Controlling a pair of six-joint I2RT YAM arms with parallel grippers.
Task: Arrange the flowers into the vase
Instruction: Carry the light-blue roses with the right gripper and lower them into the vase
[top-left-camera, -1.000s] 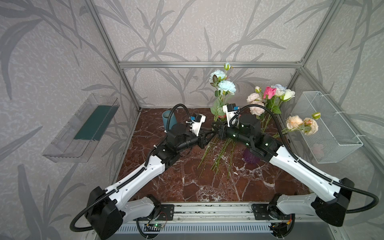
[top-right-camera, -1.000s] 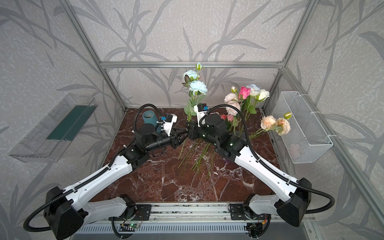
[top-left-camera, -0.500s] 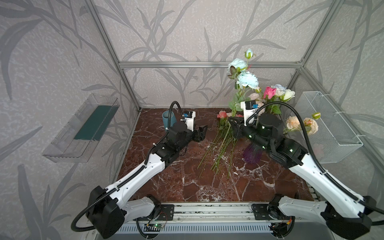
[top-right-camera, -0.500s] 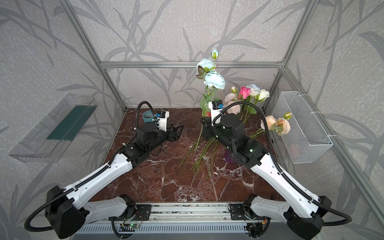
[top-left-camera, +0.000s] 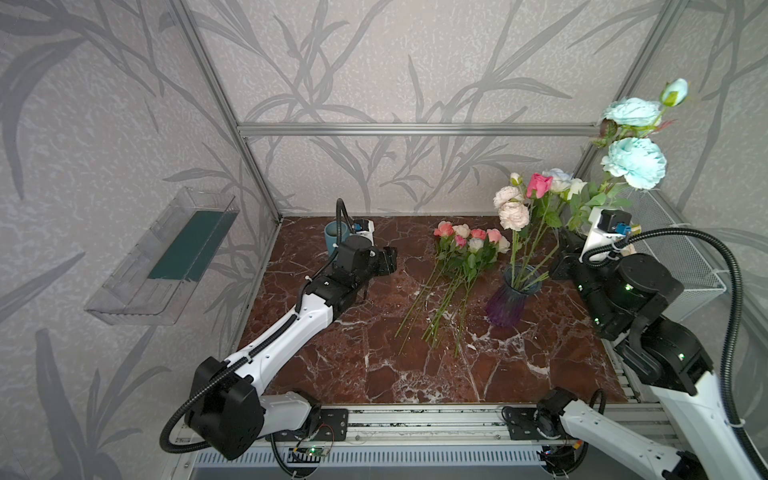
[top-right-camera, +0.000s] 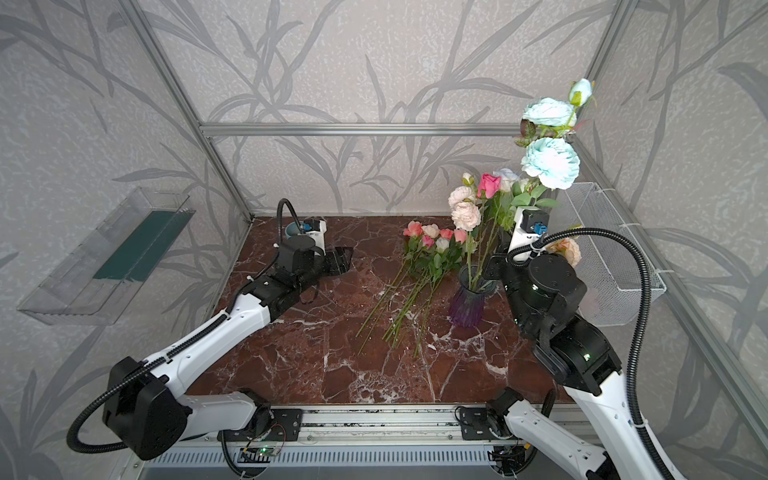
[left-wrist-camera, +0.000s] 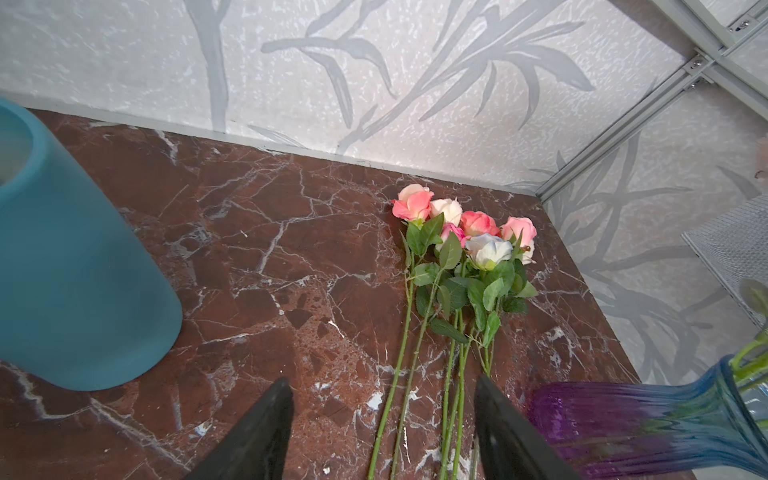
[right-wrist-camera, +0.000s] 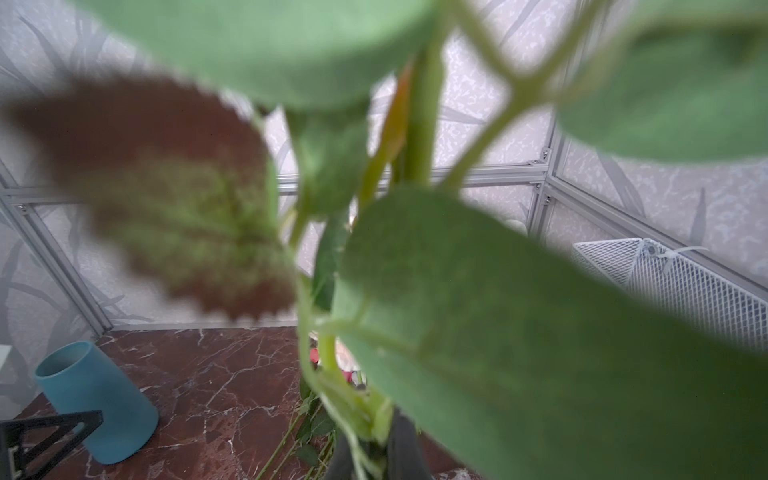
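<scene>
Glass, purple at the foot and blue at the neck, the vase (top-left-camera: 505, 305) stands upright toward the right edge of the marble surface (top-left-camera: 374, 365), about midway between front and back. It already holds a handful of stems (top-left-camera: 515, 210): pale pink peonies, a hot pink rose and white blooms, fanning toward the back right corner.

By my reading the job is near half done. About six loose roses (top-left-camera: 467, 249) in coral, pink and cream lie flat in the middle of the surface, just left of the vase. Their heads point to the back edge and their stems run toward the front.

One more flower is in transit. The right gripper (right-wrist-camera: 371, 451) is clamped on the lower stem of the pale blue peony spray (top-left-camera: 633, 162). That spray is held nearly upright, leaning toward the back right corner, with its blooms high above the wire basket (top-left-camera: 673, 257). The gripper is held well above the vase mouth, on the side toward the right edge. Leaves hide the stem's foot, so I cannot tell whether it is over the opening.

The left gripper (left-wrist-camera: 381, 399) is spread wide and empty, near the teal cup (top-left-camera: 332, 237) by the back left corner. The loose roses lie ahead of it, apart from its jaws.
</scene>
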